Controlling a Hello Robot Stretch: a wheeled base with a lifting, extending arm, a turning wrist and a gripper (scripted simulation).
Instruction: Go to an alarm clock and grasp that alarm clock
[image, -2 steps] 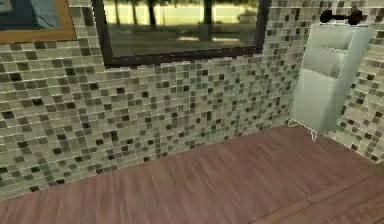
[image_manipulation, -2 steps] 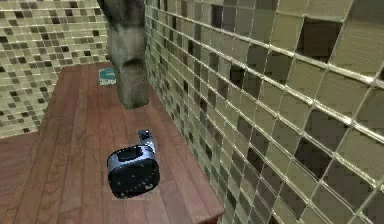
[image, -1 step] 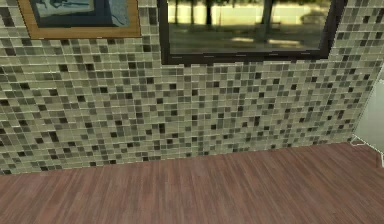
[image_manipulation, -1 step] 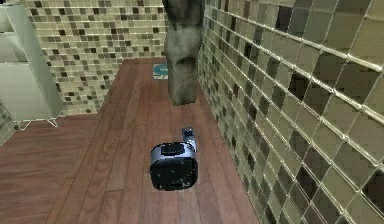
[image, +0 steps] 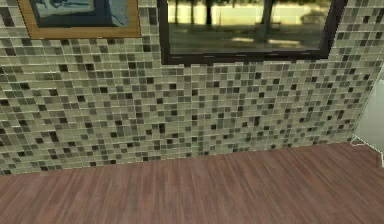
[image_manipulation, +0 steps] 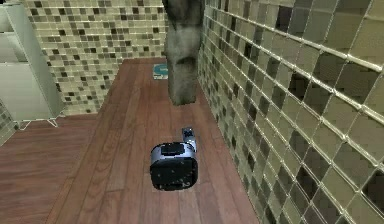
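Alarm clock (image_manipulation: 172, 166), rounded, silver-rimmed, wood floor (image_manipulation: 95, 150)

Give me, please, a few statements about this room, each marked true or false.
1. In the forward view, a framed picture hangs on the tiled wall, left of the window. True.
2. The floor is carpeted. False: it is wooden planks.
3. In the arm side view, a small teal thing lies on the floor far along the passage. True.
4. The window has a white frame. False: its frame is dark.
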